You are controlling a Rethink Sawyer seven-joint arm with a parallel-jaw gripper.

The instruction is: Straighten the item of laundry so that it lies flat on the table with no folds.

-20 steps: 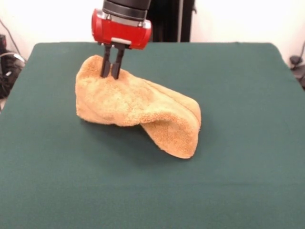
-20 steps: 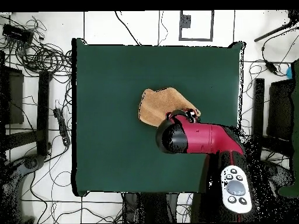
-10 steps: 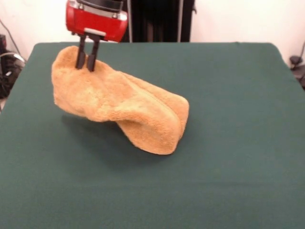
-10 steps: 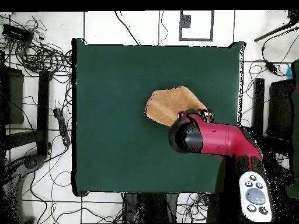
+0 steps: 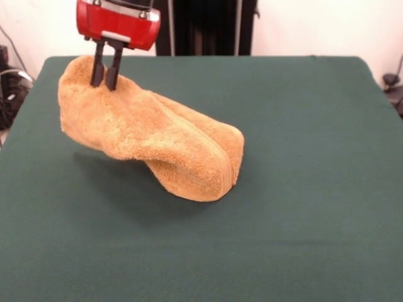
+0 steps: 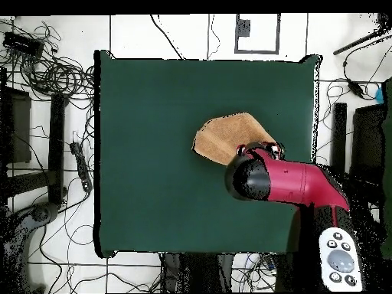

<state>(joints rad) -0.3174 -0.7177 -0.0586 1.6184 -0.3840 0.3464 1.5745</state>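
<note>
**Towel hangs from the claw at the table's left rear**

In the front view the claw (image 5: 104,80) sits at the upper left, pinching the towel's (image 5: 151,141) top corner. From there the towel slopes down to the right, its lower end resting on the table (image 5: 302,189) near the centre. The raised end hangs above the table, well in from the near edge.

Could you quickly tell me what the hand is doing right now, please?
Hand: shut on the towel, holding one end up off the table; the other end rests on it.
</note>
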